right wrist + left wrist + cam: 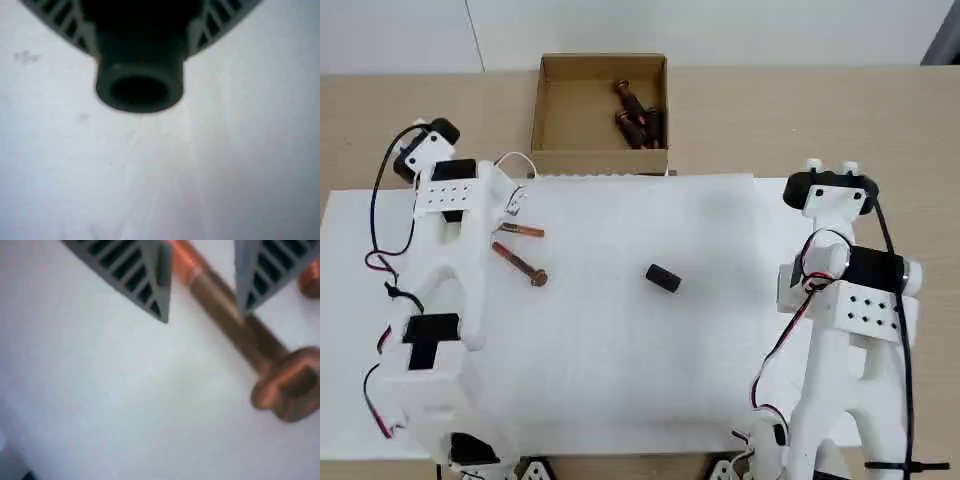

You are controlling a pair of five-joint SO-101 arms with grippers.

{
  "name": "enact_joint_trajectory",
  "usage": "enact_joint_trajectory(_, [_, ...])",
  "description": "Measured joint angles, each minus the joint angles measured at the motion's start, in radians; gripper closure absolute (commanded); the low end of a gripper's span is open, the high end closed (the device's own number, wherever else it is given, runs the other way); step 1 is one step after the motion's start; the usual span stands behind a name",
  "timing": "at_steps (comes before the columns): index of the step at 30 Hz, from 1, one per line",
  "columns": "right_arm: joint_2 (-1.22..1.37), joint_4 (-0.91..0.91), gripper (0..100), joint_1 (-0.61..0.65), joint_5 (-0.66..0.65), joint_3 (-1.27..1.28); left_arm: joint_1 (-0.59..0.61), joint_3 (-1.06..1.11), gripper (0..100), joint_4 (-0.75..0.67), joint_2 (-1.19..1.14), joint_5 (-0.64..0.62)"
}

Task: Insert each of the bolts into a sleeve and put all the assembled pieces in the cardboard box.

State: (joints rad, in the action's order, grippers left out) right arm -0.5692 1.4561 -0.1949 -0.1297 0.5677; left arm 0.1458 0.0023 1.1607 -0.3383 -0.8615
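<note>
Foam (100, 400): bolt (225, 315) inside left tool (202, 312) (spread)

bright even light across the white foam mat (620, 360), a soft faint shadow beside the loose sleeve (662, 278)

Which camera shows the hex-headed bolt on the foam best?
The left wrist view: the bolt lies close up, shank and hex head clear. The high view shows the bolt small beside the left arm. The right wrist view faces a sleeve.
</note>
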Motion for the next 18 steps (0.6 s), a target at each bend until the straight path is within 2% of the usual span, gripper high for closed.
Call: enact_joint_trajectory(18, [0.0, 0.0, 99.5, 0.0, 0.0, 0.0, 0.041, -0.061, 91, 0.058, -0.052, 0.0])
